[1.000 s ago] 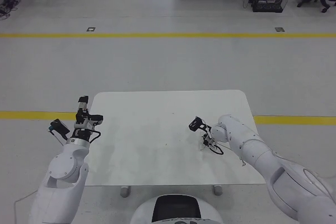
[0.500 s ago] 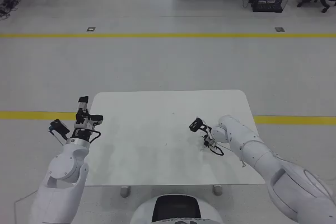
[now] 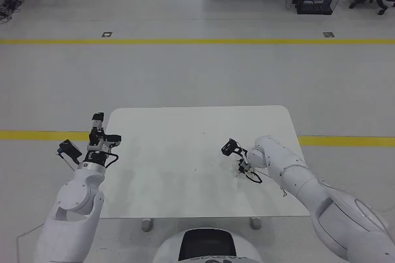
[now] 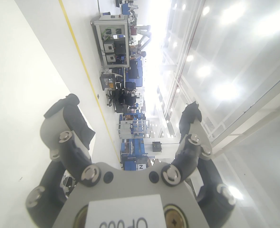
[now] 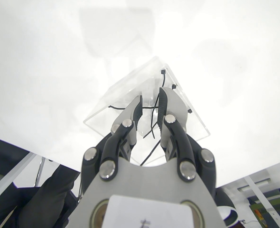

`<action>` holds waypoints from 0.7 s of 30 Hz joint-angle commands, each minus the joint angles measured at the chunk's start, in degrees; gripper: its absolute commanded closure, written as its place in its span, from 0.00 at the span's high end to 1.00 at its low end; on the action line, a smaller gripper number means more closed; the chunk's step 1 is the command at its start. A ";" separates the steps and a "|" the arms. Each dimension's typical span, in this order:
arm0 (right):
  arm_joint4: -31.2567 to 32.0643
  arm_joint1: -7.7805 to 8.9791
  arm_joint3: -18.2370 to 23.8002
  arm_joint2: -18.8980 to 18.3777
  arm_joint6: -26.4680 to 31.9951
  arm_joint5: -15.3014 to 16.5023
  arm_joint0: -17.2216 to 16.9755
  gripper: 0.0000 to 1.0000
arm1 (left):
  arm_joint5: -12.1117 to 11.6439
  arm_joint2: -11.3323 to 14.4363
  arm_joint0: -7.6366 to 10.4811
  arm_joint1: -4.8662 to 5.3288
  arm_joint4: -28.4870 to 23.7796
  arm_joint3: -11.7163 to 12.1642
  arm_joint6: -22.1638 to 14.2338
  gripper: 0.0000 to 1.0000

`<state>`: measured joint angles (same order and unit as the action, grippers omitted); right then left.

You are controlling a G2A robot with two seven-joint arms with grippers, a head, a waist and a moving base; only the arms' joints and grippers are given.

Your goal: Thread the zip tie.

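**A:** What is taking up the most room?

**B:** The white table is filling the middle of the top view. The left arm is standing at its left edge and the right arm is reaching in from the lower right.

**A:** Is either arm shifting?

**B:** Only the right one, and only slightly. Over the last second its wrist has been creeping toward the left of the top view, while the left arm is holding the same pose.

**A:** What is lying under it?

**B:** A clear plate is lying flat on the table, in the centre of the right wrist view, with black ties strung across it.

**A:** And the pincers?

**B:** The right gripper is hanging just over that plate. Its jaws are standing part-way apart, with a gap wider than the strand between them, so it is not clamping anything. The left gripper is pointing level out at the hall, spread wide and carrying nothing.

**A:** Where is the zip tie?

**B:** It is running over the plate, and one thin strand is passing up between the right jaws, close to one pad.

**A:** What is that small shift telling you?

**B:** I judge the arm is lining itself up on the strand. The pinch is not yet made, and the threading is not yet begun.
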<state>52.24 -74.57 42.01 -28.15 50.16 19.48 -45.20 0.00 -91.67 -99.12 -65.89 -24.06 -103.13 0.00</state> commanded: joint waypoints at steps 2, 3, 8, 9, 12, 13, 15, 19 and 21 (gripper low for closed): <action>0.02 -0.06 -0.23 0.00 -0.27 0.00 0.01 0.19 | 0.00 0.00 0.00 0.00 0.00 0.00 0.00 1.00; 0.05 -0.07 -0.35 -0.05 -0.43 0.00 0.01 0.18 | 0.00 0.00 0.00 0.00 0.00 0.00 0.00 1.00; 0.31 -0.12 -0.70 -0.11 -0.51 0.00 -0.04 0.18 | 0.00 0.00 0.00 0.00 0.00 0.00 0.00 1.00; 0.34 -0.15 -0.79 -0.11 -0.48 0.00 -0.05 0.17 | 0.00 0.00 0.00 0.00 0.00 0.00 0.00 1.00; 0.45 -0.29 -1.03 -0.10 -0.40 0.00 -0.06 0.15 | 0.00 0.00 0.00 0.00 0.00 0.00 0.00 1.00; 0.52 -0.34 -1.11 -0.09 -0.36 0.00 -0.05 0.13 | 0.00 0.00 0.00 0.00 0.00 0.00 0.00 1.00; 0.60 -0.47 -1.28 -0.12 -0.34 0.00 0.00 0.05 | 0.00 0.00 0.00 0.00 0.00 0.00 0.00 1.00; 0.89 -0.67 -1.59 -0.21 -0.33 0.00 0.09 0.00 | 0.00 0.00 0.00 0.00 0.00 0.00 0.00 1.00; 1.02 -0.75 -1.65 -0.32 -0.25 0.00 0.17 0.00 | 0.00 0.00 0.00 0.00 0.00 0.00 0.00 1.00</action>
<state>53.20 -75.29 40.37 -28.41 49.87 19.48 -45.06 0.00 -91.67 -99.12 -65.89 -24.06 -103.13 0.00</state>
